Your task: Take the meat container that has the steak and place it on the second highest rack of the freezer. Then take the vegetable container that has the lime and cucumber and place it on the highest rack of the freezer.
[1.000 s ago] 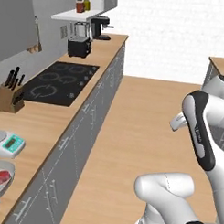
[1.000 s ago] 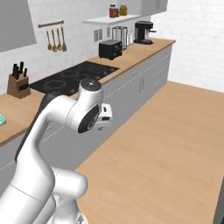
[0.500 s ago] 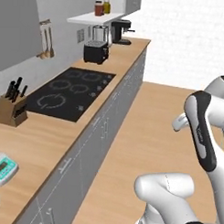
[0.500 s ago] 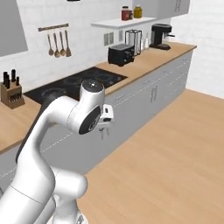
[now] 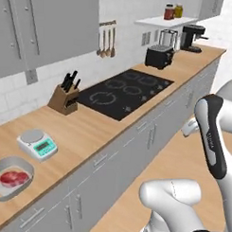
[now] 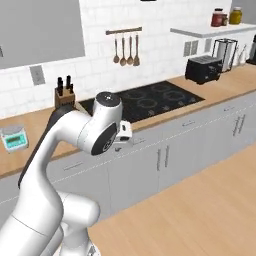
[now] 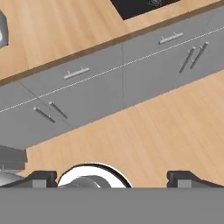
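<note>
Left to right along the counter: the steak lay in a grey container at the near end, beside a scale, then a knife block and the cooktop. The gripper hung over the floor, fingers spread wide, holding and touching nothing.
</note>
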Tool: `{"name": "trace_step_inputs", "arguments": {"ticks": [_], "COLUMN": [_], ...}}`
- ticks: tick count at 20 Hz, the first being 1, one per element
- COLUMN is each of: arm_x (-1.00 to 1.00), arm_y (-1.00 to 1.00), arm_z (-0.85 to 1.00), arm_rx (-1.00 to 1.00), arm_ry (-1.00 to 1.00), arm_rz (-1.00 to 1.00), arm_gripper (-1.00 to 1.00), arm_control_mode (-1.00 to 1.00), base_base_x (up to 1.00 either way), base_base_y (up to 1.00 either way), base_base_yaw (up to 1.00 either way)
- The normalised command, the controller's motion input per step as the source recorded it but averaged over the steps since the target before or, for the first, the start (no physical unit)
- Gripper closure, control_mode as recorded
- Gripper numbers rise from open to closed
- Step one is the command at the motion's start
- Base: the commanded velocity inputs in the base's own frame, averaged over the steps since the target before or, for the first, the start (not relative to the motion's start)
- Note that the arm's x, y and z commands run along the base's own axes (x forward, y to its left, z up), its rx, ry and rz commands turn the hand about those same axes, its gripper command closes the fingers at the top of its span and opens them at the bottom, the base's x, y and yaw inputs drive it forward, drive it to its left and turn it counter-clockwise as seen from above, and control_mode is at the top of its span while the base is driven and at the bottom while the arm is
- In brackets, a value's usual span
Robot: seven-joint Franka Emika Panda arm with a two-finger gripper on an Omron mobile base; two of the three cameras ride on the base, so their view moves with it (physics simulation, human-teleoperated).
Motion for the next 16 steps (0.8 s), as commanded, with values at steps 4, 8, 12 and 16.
{"name": "trace_step_inputs", "arguments": {"ticks": [4, 8, 12, 16], "arm_x": [0.00, 0.00, 0.00, 0.00], "arm_y": [0.00, 0.00, 0.00, 0.00], "arm_z": [0.00, 0.00, 0.00, 0.00], "arm_rx": [0.00, 0.00, 0.00, 0.00], "arm_ry": [0.00, 0.00, 0.00, 0.00], "arm_rz": [0.00, 0.00, 0.00, 0.00], "arm_gripper": [-1.00, -1.00, -1.00, -1.00], "arm_control_mode": [1.00, 1.00, 1.00, 1.00], "base_base_x": [0.16, 0.05, 0.01, 0.00], "base_base_y": [0.30, 0.31, 0.33, 0.30], "base_base_yaw": [0.60, 0.62, 0.59, 0.55]}}
